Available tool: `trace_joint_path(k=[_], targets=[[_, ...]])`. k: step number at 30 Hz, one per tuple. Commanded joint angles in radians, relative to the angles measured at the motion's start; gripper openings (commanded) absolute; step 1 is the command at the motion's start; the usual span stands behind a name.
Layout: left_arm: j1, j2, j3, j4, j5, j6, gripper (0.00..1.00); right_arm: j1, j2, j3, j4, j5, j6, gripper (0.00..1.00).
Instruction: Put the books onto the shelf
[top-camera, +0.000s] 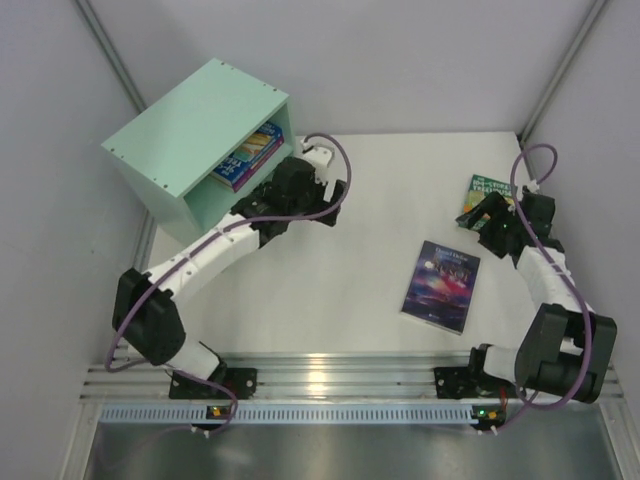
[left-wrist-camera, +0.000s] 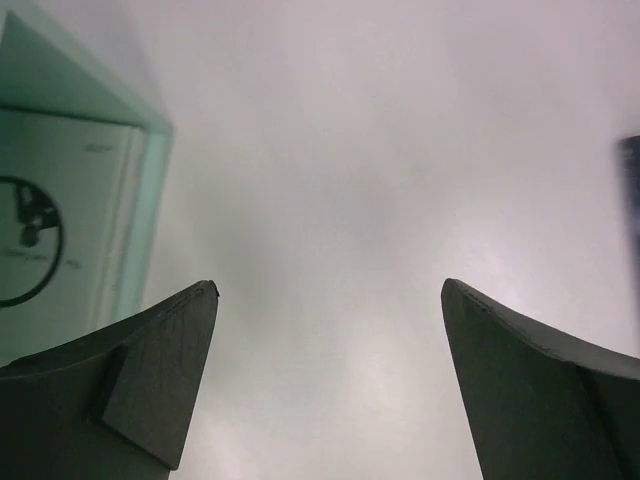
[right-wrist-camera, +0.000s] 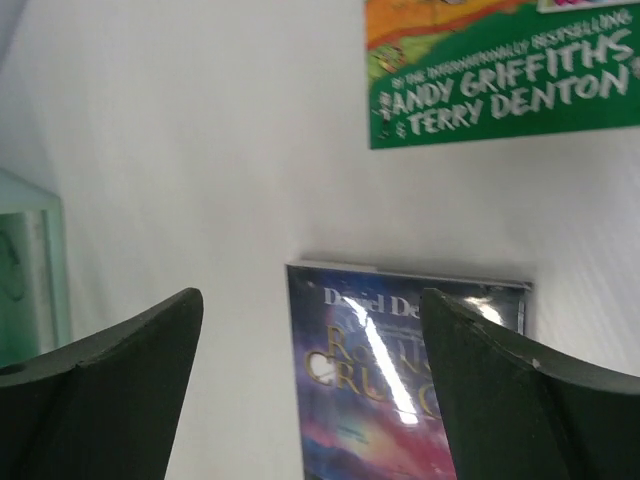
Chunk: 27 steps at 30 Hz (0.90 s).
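We found the mint-green shelf (top-camera: 185, 135) at the far left of the white table (top-camera: 340, 300), its open side facing the left arm. The stacked books (top-camera: 248, 155) lay inside it, a blue-and-yellow cover on top and only a reddish edge showing beneath. Shadow and the arm hid the rest, so we could not tell which compartment held them.

The left gripper (left-wrist-camera: 330, 290) sat just outside that opening, its jaws spread wide with nothing between them but bare table. At the left of its wrist view, a mint edge of the shelf framed a pale panel with a dark ring (left-wrist-camera: 30, 240), too blurred to identify. A dark sliver (left-wrist-camera: 631, 190) was cut off by the right border.

The right gripper (right-wrist-camera: 310, 295) was at the far right, over the green book (top-camera: 484, 186), and from above it covered much of that cover. Its jaws were also apart and gripped nothing. Its wrist view cut the green book off at the top, leaving only the authors' names. The same view cut the galaxy book (top-camera: 442, 285) off at the bottom, and glare washed out part of its title. The galaxy book lay flat on the table, apart from the green book and well away from the shelf.
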Motion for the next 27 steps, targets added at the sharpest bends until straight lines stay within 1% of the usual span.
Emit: trace_joint_path(k=[1, 2, 3, 6, 7, 8, 10, 11, 14, 15, 18, 19, 20, 22, 23, 25, 26, 27], targets=[[-0.005, -0.089, -0.095, 0.143, 0.257, -0.136, 0.99, -0.014, -0.014, 0.025, -0.226, 0.192, -0.095, 0.91], [-0.005, -0.109, -0.114, 0.156, 0.312, -0.156, 0.99, -0.017, -0.018, 0.019, -0.257, 0.220, -0.098, 0.96], [-0.005, -0.112, -0.142, 0.165, 0.327, -0.167, 0.99, -0.020, -0.023, 0.012, -0.267, 0.259, -0.099, 0.99], [-0.005, -0.105, -0.176, 0.176, 0.383, -0.198, 0.99, -0.047, -0.032, -0.018, -0.283, 0.316, -0.084, 1.00], [-0.005, -0.100, -0.187, 0.181, 0.399, -0.210, 0.99, -0.057, -0.035, -0.029, -0.275, 0.321, -0.078, 1.00], [-0.005, -0.089, -0.214, 0.204, 0.457, -0.240, 0.99, -0.069, -0.035, -0.046, -0.268, 0.323, -0.076, 1.00], [-0.010, -0.080, -0.246, 0.243, 0.518, -0.268, 0.96, -0.077, -0.022, -0.051, -0.266, 0.313, -0.081, 1.00], [-0.015, -0.080, -0.280, 0.271, 0.528, -0.305, 0.95, -0.078, 0.006, -0.051, -0.263, 0.303, -0.087, 0.99], [-0.045, -0.104, -0.345, 0.335, 0.523, -0.334, 0.94, -0.080, 0.069, -0.057, -0.258, 0.237, -0.109, 1.00], [-0.053, -0.108, -0.378, 0.368, 0.528, -0.345, 0.94, -0.080, 0.077, -0.075, -0.230, 0.153, -0.112, 1.00], [-0.070, -0.109, -0.409, 0.374, 0.541, -0.379, 0.93, -0.072, 0.061, -0.159, -0.118, -0.014, -0.077, 0.94], [-0.079, -0.111, -0.415, 0.372, 0.535, -0.380, 0.91, -0.066, 0.051, -0.179, -0.101, -0.030, -0.054, 0.92], [-0.085, -0.111, -0.423, 0.400, 0.531, -0.380, 0.91, -0.042, 0.022, -0.196, -0.084, -0.036, -0.044, 0.91], [-0.110, -0.112, -0.449, 0.405, 0.496, -0.379, 0.90, 0.003, -0.001, -0.241, -0.039, -0.047, -0.018, 0.89], [-0.114, -0.114, -0.469, 0.406, 0.485, -0.377, 0.90, 0.056, -0.015, -0.259, -0.003, -0.050, -0.008, 0.88], [-0.117, -0.117, -0.489, 0.406, 0.468, -0.386, 0.89, 0.122, -0.018, -0.273, 0.065, -0.078, 0.022, 0.85], [-0.117, -0.127, -0.509, 0.408, 0.444, -0.391, 0.89, 0.203, -0.009, -0.271, 0.114, -0.073, 0.029, 0.84], [-0.117, -0.132, -0.520, 0.408, 0.430, -0.396, 0.89, 0.245, 0.004, -0.253, 0.139, -0.066, 0.032, 0.84]])
